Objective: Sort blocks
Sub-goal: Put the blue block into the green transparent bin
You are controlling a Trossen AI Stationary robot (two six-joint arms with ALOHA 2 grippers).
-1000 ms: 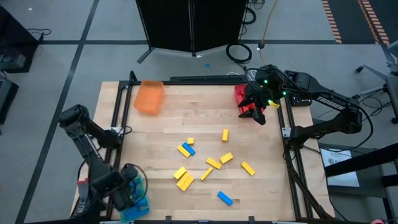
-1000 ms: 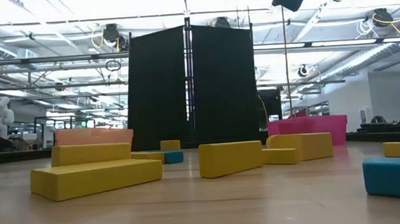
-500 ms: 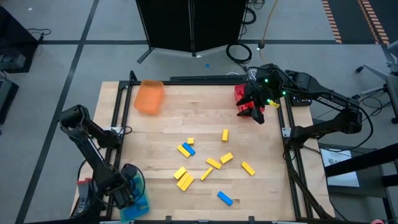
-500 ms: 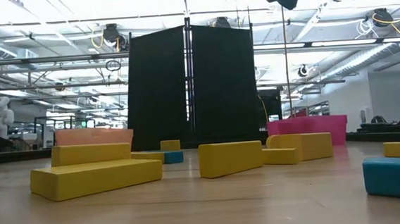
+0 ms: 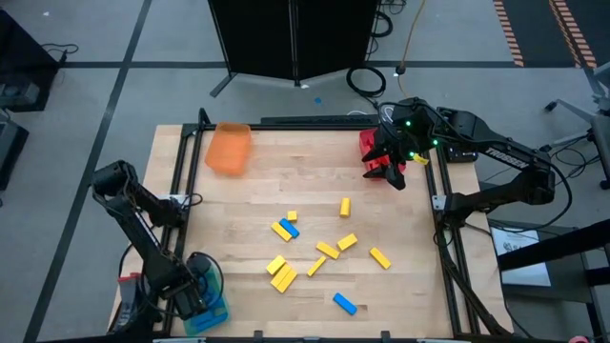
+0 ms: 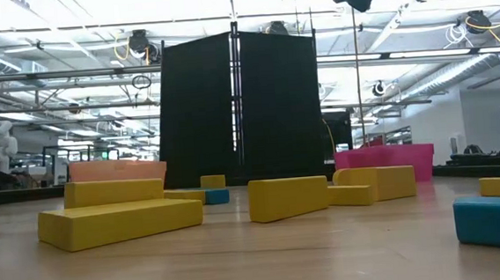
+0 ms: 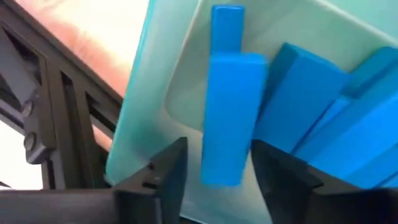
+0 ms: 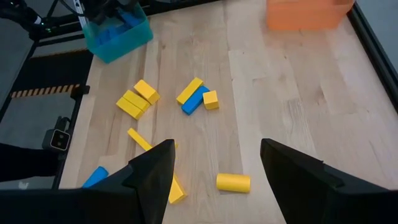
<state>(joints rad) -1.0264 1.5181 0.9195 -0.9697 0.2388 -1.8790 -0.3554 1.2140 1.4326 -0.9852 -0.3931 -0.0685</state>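
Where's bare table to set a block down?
Free: the wide strip between the orange tray and red tray, and the left side above the blue tray. Crowded: the centre, where yellow blocks and blue blocks lie scattered.

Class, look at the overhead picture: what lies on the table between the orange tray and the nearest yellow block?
Nothing: in the high view, the wood between the orange tray and the small yellow block is bare; the right wrist view agrees.
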